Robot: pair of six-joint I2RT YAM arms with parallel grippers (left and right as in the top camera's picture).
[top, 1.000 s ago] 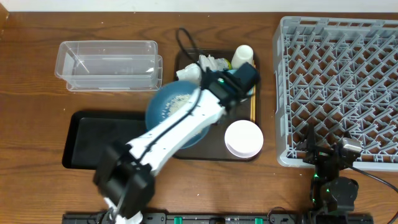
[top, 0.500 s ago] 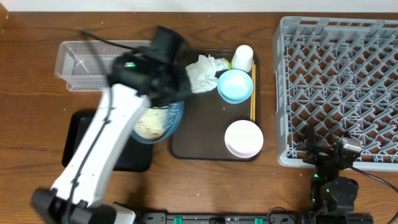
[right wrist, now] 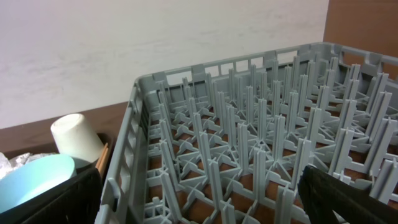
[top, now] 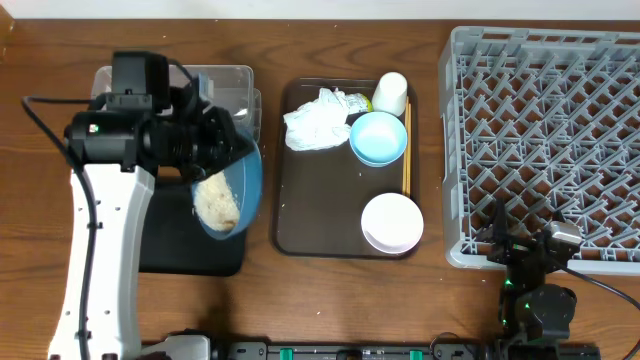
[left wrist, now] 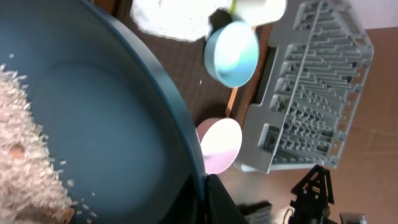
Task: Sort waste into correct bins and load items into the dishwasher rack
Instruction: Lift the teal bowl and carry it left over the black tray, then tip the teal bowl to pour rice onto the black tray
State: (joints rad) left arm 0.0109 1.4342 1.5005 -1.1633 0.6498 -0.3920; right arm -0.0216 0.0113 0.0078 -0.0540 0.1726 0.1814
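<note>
Left tool (top: 222,142) clamps rim of tilted glossy blue bowl (top: 251,178), clumped white rice (top: 217,203) inside.

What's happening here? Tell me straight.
The left arm holds the dark blue bowl of rice in its jaws, tilted over the black tray. The napkin, light blue bowl, cup, chopsticks and white bowl sit on the brown tray. Nothing is in the rack; the right arm rests by it.
</note>
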